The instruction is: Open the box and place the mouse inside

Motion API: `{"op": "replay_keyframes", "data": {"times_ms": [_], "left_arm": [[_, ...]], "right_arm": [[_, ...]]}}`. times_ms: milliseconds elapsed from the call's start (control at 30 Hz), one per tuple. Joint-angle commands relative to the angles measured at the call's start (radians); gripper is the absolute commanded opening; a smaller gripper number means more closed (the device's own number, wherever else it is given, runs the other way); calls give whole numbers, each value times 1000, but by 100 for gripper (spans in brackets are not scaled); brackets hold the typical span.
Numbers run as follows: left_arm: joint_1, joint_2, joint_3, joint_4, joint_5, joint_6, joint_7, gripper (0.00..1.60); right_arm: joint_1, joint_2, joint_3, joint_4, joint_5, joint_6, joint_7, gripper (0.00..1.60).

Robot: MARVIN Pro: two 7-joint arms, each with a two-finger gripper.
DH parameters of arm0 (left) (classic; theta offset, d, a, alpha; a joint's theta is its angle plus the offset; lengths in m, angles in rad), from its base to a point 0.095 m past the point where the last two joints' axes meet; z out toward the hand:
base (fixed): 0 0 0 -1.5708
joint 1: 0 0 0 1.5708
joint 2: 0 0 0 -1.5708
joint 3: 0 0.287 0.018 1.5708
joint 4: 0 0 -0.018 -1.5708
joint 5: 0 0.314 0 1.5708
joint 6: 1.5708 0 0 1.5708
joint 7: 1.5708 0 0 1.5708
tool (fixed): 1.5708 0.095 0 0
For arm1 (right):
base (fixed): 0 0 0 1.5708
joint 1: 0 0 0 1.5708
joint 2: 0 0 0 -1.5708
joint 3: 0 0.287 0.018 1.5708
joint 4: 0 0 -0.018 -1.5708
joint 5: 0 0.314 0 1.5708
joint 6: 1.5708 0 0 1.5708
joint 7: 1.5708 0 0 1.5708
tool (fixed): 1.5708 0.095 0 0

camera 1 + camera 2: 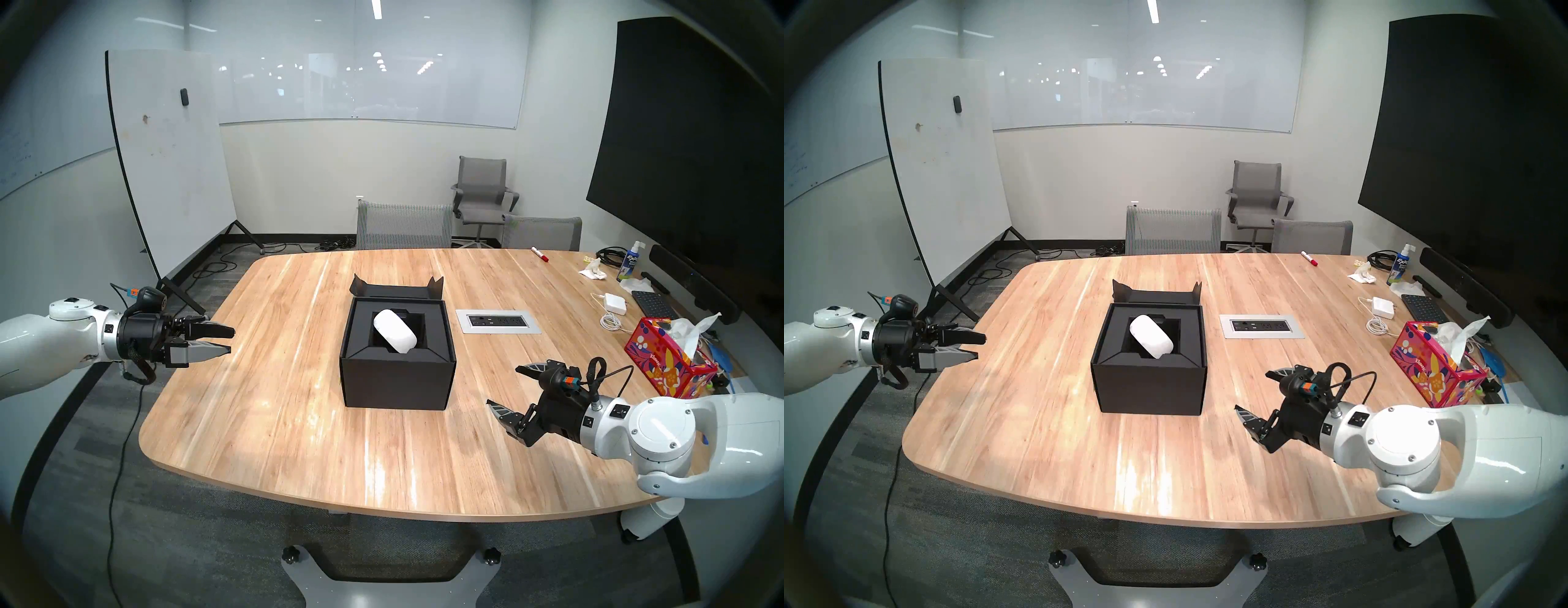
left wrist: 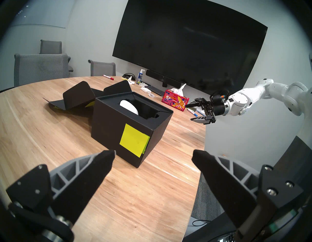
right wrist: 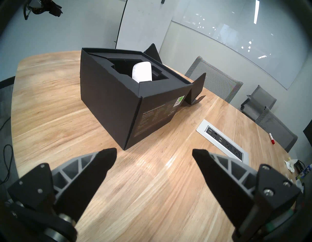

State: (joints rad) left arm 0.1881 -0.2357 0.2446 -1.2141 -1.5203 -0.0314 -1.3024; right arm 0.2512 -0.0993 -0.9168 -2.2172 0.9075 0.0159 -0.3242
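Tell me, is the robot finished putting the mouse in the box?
Nearly. The box is open, its lid folded back on the table. The mouse lies tilted in the black insert. Nothing is in hand: the left tool and right tool are open, away from the box. Nothing obvious is left.

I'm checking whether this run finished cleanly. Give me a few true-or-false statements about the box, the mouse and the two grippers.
1. The box is open, its lid folded back flat on the table. True.
2. The mouse lies on the table beside the box. False: it sits tilted in the box's recess.
3. The right gripper holds the mouse. False: it is open and empty, apart from the box.
4. The left gripper is open and clear of the box. True.
5. A yellow sticky note is on one side of the box. True.
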Motion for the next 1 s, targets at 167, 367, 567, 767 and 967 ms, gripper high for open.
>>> {"op": "replay_keyframes", "data": {"times_ms": [167, 367, 567, 767, 967], "left_arm": [[-12, -2, -11, -2, -8, 1, 0, 160], [-12, -2, -11, -2, -8, 1, 0, 160], [-12, -2, -11, -2, -8, 1, 0, 160], [-12, -2, -11, -2, -8, 1, 0, 160], [-12, -2, -11, -2, -8, 1, 0, 160]], "right_arm": [[69, -1, -23, -5, 4, -10, 1, 160], [90, -1, -45, -6, 5, -11, 1, 160], [110, -1, -65, -7, 5, -12, 2, 160], [127, -1, -82, -8, 6, -13, 2, 160], [146, -1, -101, -8, 7, -14, 3, 160]]}}
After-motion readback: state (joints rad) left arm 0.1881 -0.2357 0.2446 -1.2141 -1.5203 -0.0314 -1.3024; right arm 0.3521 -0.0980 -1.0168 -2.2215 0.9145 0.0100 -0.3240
